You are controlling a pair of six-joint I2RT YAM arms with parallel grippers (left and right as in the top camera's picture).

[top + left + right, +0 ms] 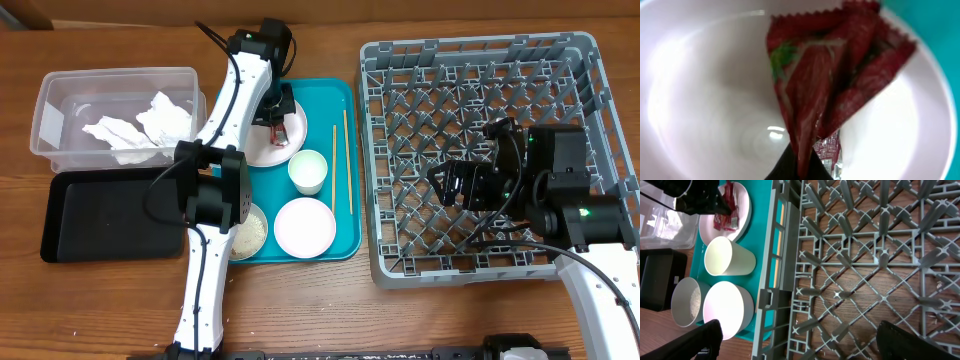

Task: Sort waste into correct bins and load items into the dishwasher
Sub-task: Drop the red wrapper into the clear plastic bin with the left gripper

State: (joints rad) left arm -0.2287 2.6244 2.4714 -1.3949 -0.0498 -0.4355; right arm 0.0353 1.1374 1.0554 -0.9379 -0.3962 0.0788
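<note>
My left gripper [277, 118] is over the round white plate [262, 150] at the back of the teal tray. It is shut on the red-and-white snack wrapper [825, 75], pinched at its lower tip between the jaws [800, 172] just above the plate [705, 100]. My right gripper [455, 185] hangs open and empty over the grey dish rack [480, 60]. Its fingers spread wide over the inside of the rack, a little left of its middle. Crumpled napkin pieces [140, 128] lie in the clear tub [60, 90]. The black tray [100, 215] sits in front of it.
On the teal tray [345, 245] stand a small white cup [308, 172], a white bowl [304, 226] and a grey-white bowl of rice-like grains [252, 232], partly under my left arm. Two chopsticks [346, 150] lie along its right side.
</note>
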